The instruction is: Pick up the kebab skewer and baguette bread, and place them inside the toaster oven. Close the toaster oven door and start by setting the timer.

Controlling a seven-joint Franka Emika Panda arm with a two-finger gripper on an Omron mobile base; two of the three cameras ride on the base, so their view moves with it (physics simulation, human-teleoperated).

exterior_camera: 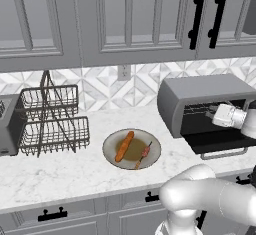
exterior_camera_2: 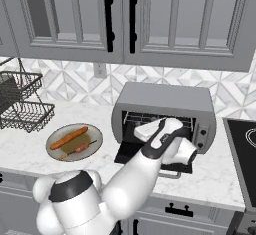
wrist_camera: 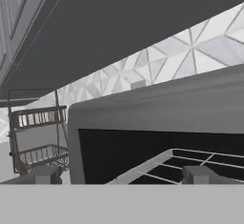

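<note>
A home kitchen is showing here: grey panelled cabinets [exterior_camera: 100,19] are hanging over a marble counter [exterior_camera: 60,174], a patterned tile backsplash [exterior_camera: 100,86] with an outlet [exterior_camera: 124,72] is running behind it, and a toaster oven [exterior_camera_2: 165,114], wire basket rack [exterior_camera: 50,121], plate [exterior_camera: 111,154] and cooktop [exterior_camera_2: 242,144] are sitting along it.

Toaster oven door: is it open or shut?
Open. The toaster oven door lies folded down flat on the counter, and the wire rack inside is exposed.
</note>
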